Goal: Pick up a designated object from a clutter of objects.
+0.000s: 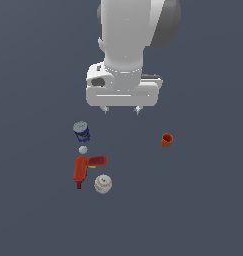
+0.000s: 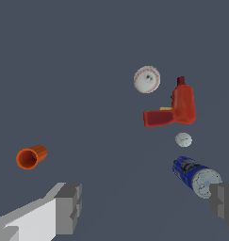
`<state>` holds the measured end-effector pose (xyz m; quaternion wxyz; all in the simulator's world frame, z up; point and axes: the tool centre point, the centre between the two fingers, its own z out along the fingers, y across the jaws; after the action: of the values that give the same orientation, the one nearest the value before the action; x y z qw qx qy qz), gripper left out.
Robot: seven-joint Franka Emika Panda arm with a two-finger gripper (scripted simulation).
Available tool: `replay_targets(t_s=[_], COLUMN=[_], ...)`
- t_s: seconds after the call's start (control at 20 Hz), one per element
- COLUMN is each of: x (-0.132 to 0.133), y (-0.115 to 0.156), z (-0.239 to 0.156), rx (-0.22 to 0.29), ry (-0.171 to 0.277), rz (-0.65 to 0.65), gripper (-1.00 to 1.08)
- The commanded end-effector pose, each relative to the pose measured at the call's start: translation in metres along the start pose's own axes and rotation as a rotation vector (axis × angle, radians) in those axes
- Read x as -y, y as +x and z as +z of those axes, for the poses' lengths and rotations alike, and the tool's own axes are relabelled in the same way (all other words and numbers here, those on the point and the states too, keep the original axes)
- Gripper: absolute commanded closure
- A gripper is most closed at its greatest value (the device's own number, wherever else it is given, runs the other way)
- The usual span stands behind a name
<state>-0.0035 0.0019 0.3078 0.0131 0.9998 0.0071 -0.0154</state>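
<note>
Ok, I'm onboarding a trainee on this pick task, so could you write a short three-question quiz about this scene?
1. True or false: the tool is shut on the red drill.
2. Which object sits apart from the others? A) blue can B) orange cup C) baseball
3. Fill in: the small white ball lies between the blue can and the ____.

Key
1. False: the tool is open, held above the floor, holding nothing.
2. B: the orange cup lies alone on the exterior view's right.
3. Red drill.
</note>
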Motion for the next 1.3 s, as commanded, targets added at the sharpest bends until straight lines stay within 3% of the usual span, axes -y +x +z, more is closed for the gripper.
replay_targets(t_s=[0.0,0.75,1.25], x=[0.0,0.006,-0.017], y=[0.0,0.006,0.035], z=[0.0,-0.003,0.031], rx=[0.0,-0.006,-0.004], ry=[0.0,0.002,0.063], rz=[0.0,-0.018,-0.035], gripper=[-1.0,-1.0,-1.0])
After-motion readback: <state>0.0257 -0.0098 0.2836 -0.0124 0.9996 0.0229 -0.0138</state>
